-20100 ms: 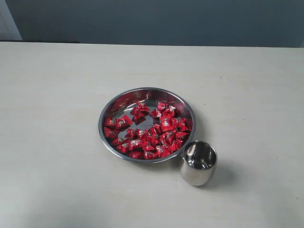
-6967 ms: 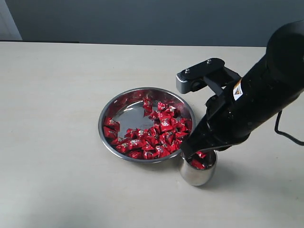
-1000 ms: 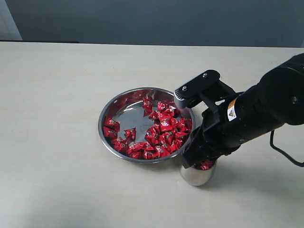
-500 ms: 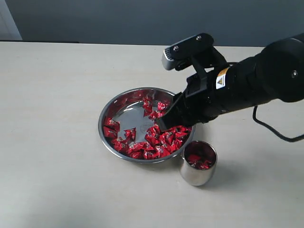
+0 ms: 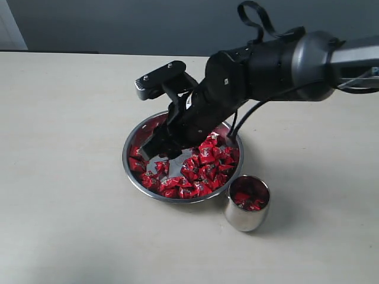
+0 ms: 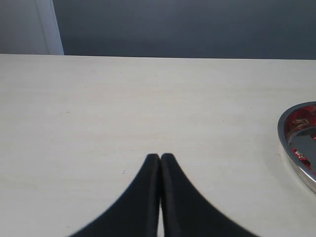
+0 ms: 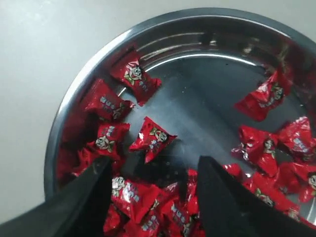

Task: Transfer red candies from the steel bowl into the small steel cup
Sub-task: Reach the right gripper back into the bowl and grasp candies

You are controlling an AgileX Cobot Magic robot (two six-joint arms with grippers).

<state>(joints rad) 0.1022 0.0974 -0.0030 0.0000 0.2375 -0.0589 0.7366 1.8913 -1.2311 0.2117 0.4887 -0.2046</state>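
Red candies (image 5: 201, 168), light and slippery in crinkled foil, lie in the steel bowl (image 7: 207, 29); a few sit in the small steel cup (image 5: 244, 220) beside it. My right gripper (image 7: 155, 192) hangs spread over one loose candy; I'd pinch its plump middle. Left gripper (image 6: 159, 165) clenched, empty.

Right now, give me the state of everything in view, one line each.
bowl: upright, many candies inside
candies: wrapped, most in bowl, some in cup
cup: upright beside bowl, partly filled
right gripper: jaws open, empty, over bowl
left gripper: jaws shut, empty, over table
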